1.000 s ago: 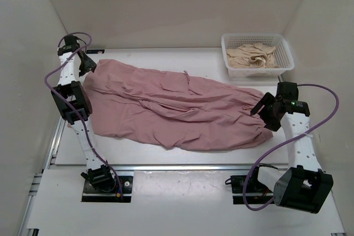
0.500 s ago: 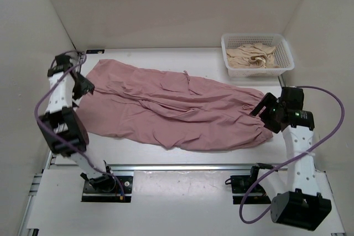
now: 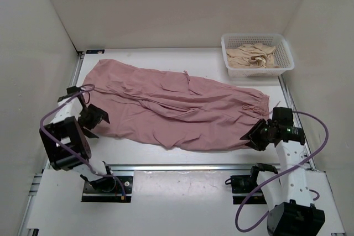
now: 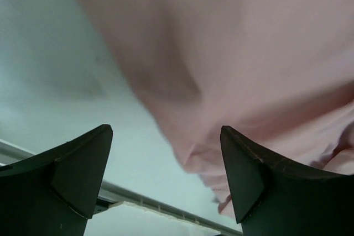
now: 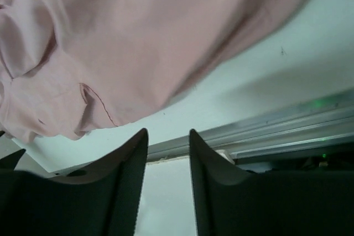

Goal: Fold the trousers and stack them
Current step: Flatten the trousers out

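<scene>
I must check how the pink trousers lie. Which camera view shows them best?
The top external view: it shows the whole dusty-pink, thin-fabric trousers spread across the white table. The left wrist view shows only a blurred edge of them, and the right wrist view only a creased corner.

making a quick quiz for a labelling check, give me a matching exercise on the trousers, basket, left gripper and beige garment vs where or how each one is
Column one:
1. trousers
2. basket
3. left gripper
4. beige garment

Column two:
a. at the far right corner of the table
b. crumpled inside the basket
c. spread out across the table
d. open, at the trousers' left end

Pairs: 1-c, 2-a, 3-d, 4-b
</scene>
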